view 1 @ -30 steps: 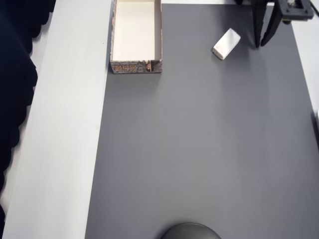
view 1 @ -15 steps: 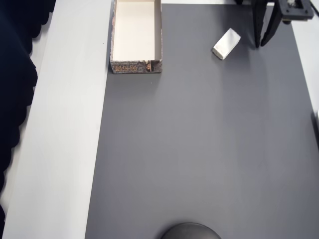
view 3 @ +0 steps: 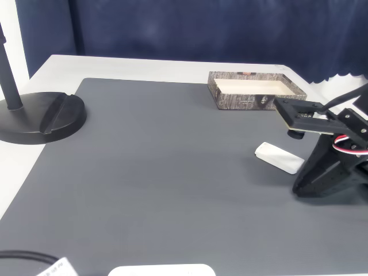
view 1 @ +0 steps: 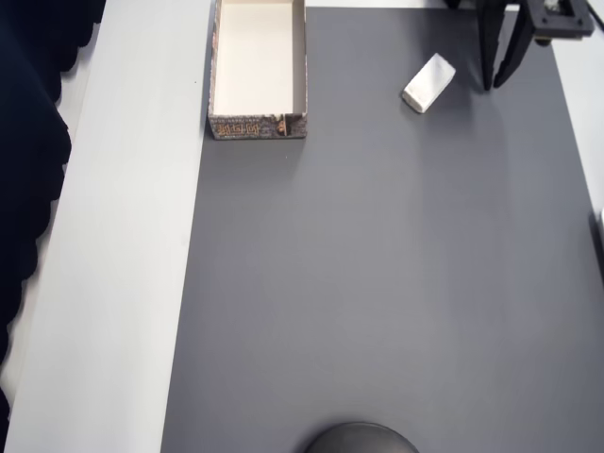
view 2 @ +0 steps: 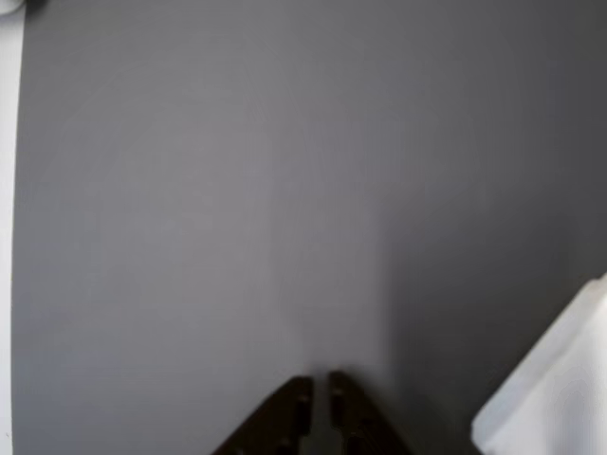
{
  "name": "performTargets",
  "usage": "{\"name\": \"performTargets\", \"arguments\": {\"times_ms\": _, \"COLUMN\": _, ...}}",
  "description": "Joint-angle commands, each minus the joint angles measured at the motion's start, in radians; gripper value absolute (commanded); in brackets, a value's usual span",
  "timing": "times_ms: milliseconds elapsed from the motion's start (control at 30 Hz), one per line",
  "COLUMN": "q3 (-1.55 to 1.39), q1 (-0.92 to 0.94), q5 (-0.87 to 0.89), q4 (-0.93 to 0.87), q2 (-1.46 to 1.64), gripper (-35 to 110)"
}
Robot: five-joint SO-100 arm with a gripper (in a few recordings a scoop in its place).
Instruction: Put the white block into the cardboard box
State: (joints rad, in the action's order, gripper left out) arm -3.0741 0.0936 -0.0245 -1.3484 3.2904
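The gripper (view 1: pixel 500 83), nearly closed and empty, sits just beside the white block (view 1: pixel 428 83), box (view 1: pixel 258 125) waiting well apart.

place: robot test bench, lab-like | surface: white table (view 3: pixel 144 68) under a dark grey mat (view 3: pixel 161 172) | backdrop: dark blue curtain (view 3: pixel 201 29) behind the table | fixture: black round stand base (view 3: pixel 40 118) with upright pole on the table edge

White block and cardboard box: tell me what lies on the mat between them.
Nothing. In the overhead view the stretch between the white block and the cardboard box is bare grey mat; the fixed view agrees.
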Motion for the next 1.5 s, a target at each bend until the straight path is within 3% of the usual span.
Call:
{"name": "performTargets", "arguments": {"times_ms": 0, "q3": -0.018, "q1": 0.005, "q5": -0.006, "q4": 0.017, "q2": 0.034, "gripper": -2}}
{"name": "performTargets", "arguments": {"times_ms": 1133, "q3": 0.005, "q1": -0.031, "q5": -0.067, "q4": 0.012, "q2": 0.029, "gripper": -2}}
{"name": "performTargets", "arguments": {"times_ms": 1467, "q3": 0.278, "q1": 0.032, "q5": -0.08, "q4": -0.014, "q2": -0.279, "gripper": -2}}
